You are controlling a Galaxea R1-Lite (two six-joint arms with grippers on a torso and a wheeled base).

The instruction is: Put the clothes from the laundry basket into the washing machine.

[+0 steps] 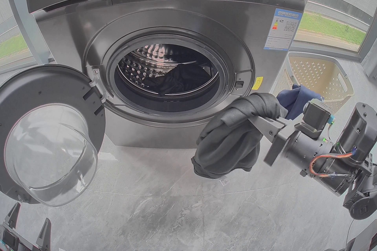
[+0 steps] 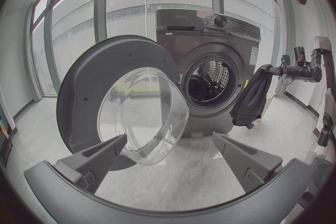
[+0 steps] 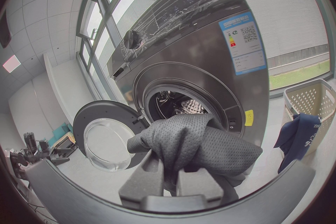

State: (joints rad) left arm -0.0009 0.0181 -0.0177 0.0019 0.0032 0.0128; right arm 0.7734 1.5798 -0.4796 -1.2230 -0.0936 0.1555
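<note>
Pale stone floor (image 1: pixel 157 200) runs under tall windows, and the washing machine (image 1: pixel 176 8) stands against them with its door (image 1: pixel 47 87) swung wide to the robot's left. A dark garment (image 1: pixel 180 79) lies inside the drum (image 1: pixel 157 55).

In front of the machine, lower than the opening and to its right, the right pincer (image 1: pixel 271 126) is pressed together on a bunched fold of a grey garment (image 1: pixel 231 138). The rest of the cloth hangs below in a loose bundle, off the floor. It looks like a soft, perforated knit: light, limp, with no stiffness to steer it. I judge the hanging bulk could catch on the drum's rim unless it goes in high and deep.

The laundry basket (image 1: pixel 333 79) sits beside the machine on the right, with a navy garment (image 1: pixel 294 99) draped over its near rim. That one should handle the same way, and I would take it at the gathered bunch on the rim, where the folds give the most to pinch.

The left pincer (image 2: pixel 168 137) hangs low near the door, spread and holding nothing.
</note>
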